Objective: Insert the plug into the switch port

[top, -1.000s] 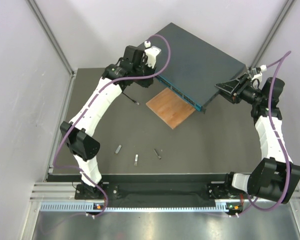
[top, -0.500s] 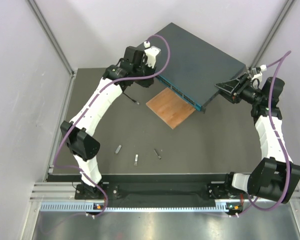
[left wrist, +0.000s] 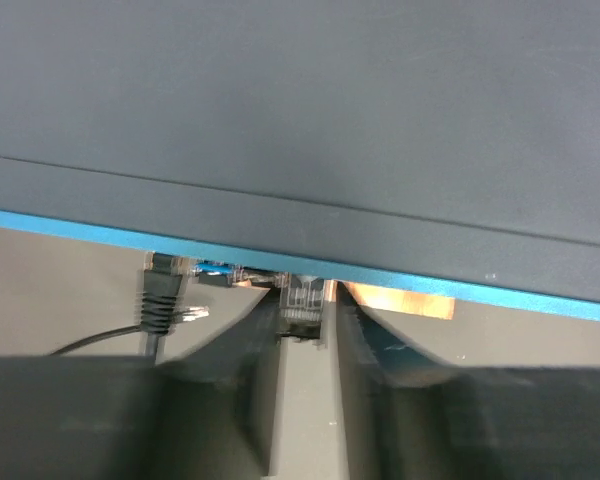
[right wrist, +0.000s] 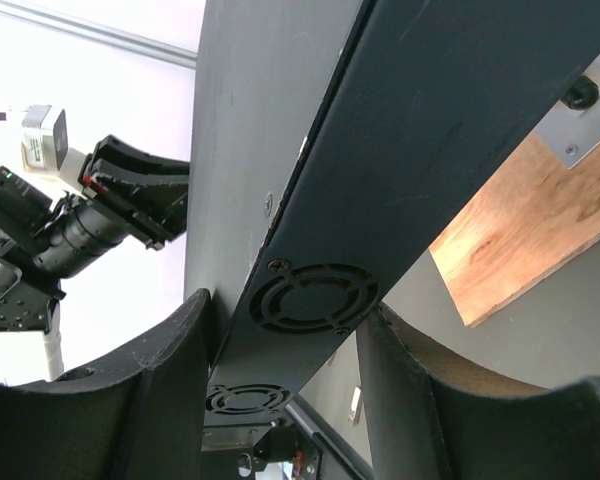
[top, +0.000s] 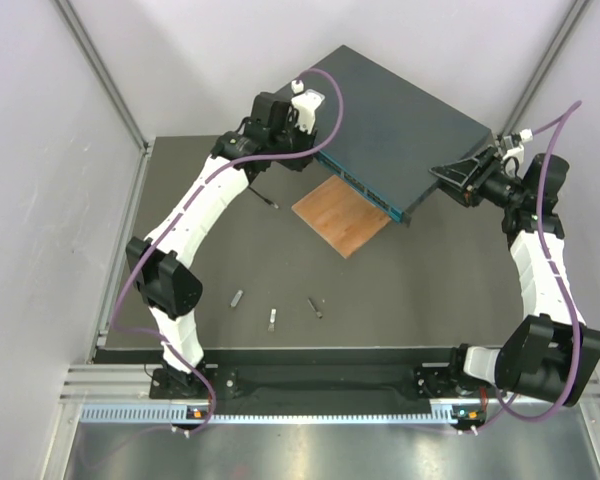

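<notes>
Left hand (left wrist: pixel 303 335) opening around plug (left wrist: pixel 302 302), apparently inserted.

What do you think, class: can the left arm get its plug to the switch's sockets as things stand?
Probably yes. The left pincer is opening around the plug right at the switch's teal front, with nothing between them; the black cable plug sits off to one side.

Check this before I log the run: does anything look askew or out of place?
The switch sits skewed, its front overlapping the wooden board, the right gripper clamped on its side. Three small loose pieces lie on the table.
</notes>
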